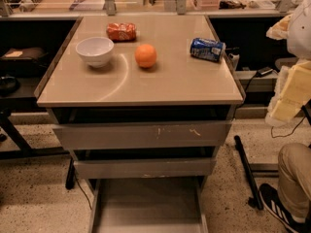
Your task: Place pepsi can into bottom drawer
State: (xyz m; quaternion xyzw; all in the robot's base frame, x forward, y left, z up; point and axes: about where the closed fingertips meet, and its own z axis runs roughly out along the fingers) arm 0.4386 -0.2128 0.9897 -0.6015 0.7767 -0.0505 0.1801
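Blue pepsi can [207,49] lies sideways at table's [170,84] right edge, bottom drawer [146,205] open below; end effector in view at right, open and empty.

Blue pepsi can [207,49] lies sideways on tabletop [170,81]; bottom drawer [146,203] seemingly open.

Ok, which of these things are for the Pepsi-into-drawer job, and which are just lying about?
For the job: pepsi can, on its side; bottom drawer, pulled open. The gripper is in view.
Lying about: bowl, orange, snack bag.
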